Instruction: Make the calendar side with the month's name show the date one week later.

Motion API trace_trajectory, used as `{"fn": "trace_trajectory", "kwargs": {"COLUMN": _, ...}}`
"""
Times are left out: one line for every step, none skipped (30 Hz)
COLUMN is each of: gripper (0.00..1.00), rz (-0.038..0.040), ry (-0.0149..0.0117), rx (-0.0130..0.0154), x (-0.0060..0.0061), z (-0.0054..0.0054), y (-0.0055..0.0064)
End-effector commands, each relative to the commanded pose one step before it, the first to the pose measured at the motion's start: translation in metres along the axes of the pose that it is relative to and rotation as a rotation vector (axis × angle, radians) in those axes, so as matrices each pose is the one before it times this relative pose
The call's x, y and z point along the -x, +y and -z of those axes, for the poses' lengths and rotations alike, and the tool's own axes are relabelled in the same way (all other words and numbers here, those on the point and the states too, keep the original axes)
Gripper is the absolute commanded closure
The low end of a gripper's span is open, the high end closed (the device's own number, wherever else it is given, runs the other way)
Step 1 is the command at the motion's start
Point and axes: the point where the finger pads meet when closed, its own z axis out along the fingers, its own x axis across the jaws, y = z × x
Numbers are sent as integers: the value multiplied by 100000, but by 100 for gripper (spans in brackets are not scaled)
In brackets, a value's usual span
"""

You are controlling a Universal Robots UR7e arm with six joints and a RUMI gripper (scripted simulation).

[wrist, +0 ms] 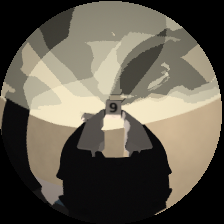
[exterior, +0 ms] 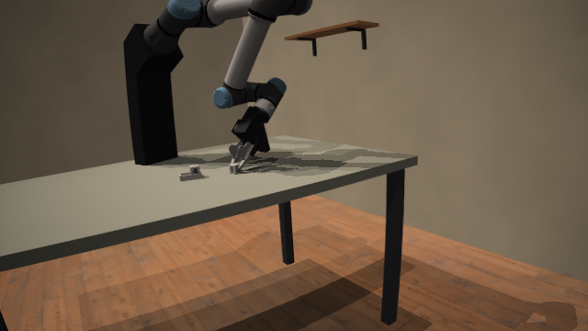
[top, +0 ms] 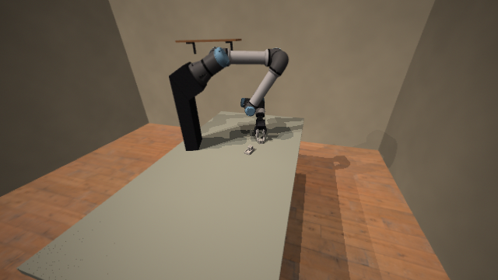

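Observation:
My gripper (exterior: 235,168) is low over the table, tilted, and shut on a small grey digit cube (wrist: 114,107). In the wrist view the cube sits between the fingertips and its facing side shows a digit that reads 9. The same cube shows at the fingertips in the top view (top: 261,139) and the exterior view (exterior: 234,169), resting on or just above the table top. The calendar tray (exterior: 192,174) lies to the left of the gripper with one cube standing in it; it also shows in the top view (top: 250,150). The tray's digits are too small to read.
The arm's black pedestal (exterior: 149,97) stands at the table's back left. The table's right edge (exterior: 404,161) is some way from the gripper. A wooden shelf (exterior: 332,30) hangs on the back wall.

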Motion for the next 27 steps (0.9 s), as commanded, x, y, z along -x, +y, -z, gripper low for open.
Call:
{"fn": "trace_trajectory", "kwargs": {"gripper": 90, "rz": -99, "ry": 41, "rx": 51, "x": -48, "z": -94, "y": 6}}
{"fn": "trace_trajectory", "kwargs": {"gripper": 90, "rz": 0, "ry": 0, "rx": 0, "x": 0, "z": 0, "y": 0}}
{"fn": "trace_trajectory", "kwargs": {"gripper": 90, "rz": 0, "ry": 0, "rx": 0, "x": 0, "z": 0, "y": 0}}
{"fn": "trace_trajectory", "kwargs": {"gripper": 90, "rz": 0, "ry": 0, "rx": 0, "x": 0, "z": 0, "y": 0}}
{"fn": "trace_trajectory", "kwargs": {"gripper": 90, "rz": 0, "ry": 0, "rx": 0, "x": 0, "z": 0, "y": 0}}
{"fn": "trace_trajectory", "kwargs": {"gripper": 90, "rz": 0, "ry": 0, "rx": 0, "x": 0, "z": 0, "y": 0}}
{"fn": "trace_trajectory", "kwargs": {"gripper": 90, "rz": 0, "ry": 0, "rx": 0, "x": 0, "z": 0, "y": 0}}
{"fn": "trace_trajectory", "kwargs": {"gripper": 90, "rz": 0, "ry": 0, "rx": 0, "x": 0, "z": 0, "y": 0}}
{"fn": "trace_trajectory", "kwargs": {"gripper": 90, "rz": 0, "ry": 0, "rx": 0, "x": 0, "z": 0, "y": 0}}
{"fn": "trace_trajectory", "kwargs": {"gripper": 90, "rz": 0, "ry": 0, "rx": 0, "x": 0, "z": 0, "y": 0}}
{"fn": "trace_trajectory", "kwargs": {"gripper": 90, "rz": 0, "ry": 0, "rx": 0, "x": 0, "z": 0, "y": 0}}
{"fn": "trace_trajectory", "kwargs": {"gripper": 90, "rz": 2, "ry": -1, "rx": 0, "x": 1, "z": 3, "y": 3}}
{"fn": "trace_trajectory", "kwargs": {"gripper": 90, "rz": 11, "ry": -9, "rx": 1, "x": 7, "z": 21, "y": 22}}
{"fn": "trace_trajectory", "kwargs": {"gripper": 90, "rz": 0, "ry": 0, "rx": 0, "x": 0, "z": 0, "y": 0}}
{"fn": "trace_trajectory", "kwargs": {"gripper": 90, "rz": 0, "ry": 0, "rx": 0, "x": 0, "z": 0, "y": 0}}
{"fn": "trace_trajectory", "kwargs": {"gripper": 90, "rz": 29, "ry": -23, "rx": 2, "x": 19, "z": 52, "y": 55}}
{"fn": "trace_trajectory", "kwargs": {"gripper": 90, "rz": 52, "ry": -41, "rx": 3, "x": 34, "z": 94, "y": 100}}
{"fn": "trace_trajectory", "kwargs": {"gripper": 90, "rz": 1, "ry": 5, "rx": -8, "x": -2, "z": 109, "y": 101}}
{"fn": "trace_trajectory", "kwargs": {"gripper": 90, "rz": 2, "ry": 6, "rx": -11, "x": 1, "z": 121, "y": 106}}
{"fn": "trace_trajectory", "kwargs": {"gripper": 90, "rz": 3, "ry": 7, "rx": -14, "x": 1, "z": 156, "y": 136}}
{"fn": "trace_trajectory", "kwargs": {"gripper": 90, "rz": 5, "ry": 9, "rx": -17, "x": 2, "z": 191, "y": 167}}
{"fn": "trace_trajectory", "kwargs": {"gripper": 90, "rz": 7, "ry": 9, "rx": -20, "x": 3, "z": 225, "y": 197}}
{"fn": "trace_trajectory", "kwargs": {"gripper": 90, "rz": 9, "ry": 10, "rx": -23, "x": 4, "z": 256, "y": 224}}
{"fn": "trace_trajectory", "kwargs": {"gripper": 90, "rz": 13, "ry": 9, "rx": -26, "x": 4, "z": 284, "y": 248}}
{"fn": "trace_trajectory", "kwargs": {"gripper": 90, "rz": 21, "ry": 8, "rx": -27, "x": 5, "z": 305, "y": 266}}
{"fn": "trace_trajectory", "kwargs": {"gripper": 90, "rz": 17, "ry": -10, "rx": 12, "x": 5, "z": 299, "y": 301}}
{"fn": "trace_trajectory", "kwargs": {"gripper": 90, "rz": 10, "ry": -8, "rx": 2, "x": 4, "z": 307, "y": 309}}
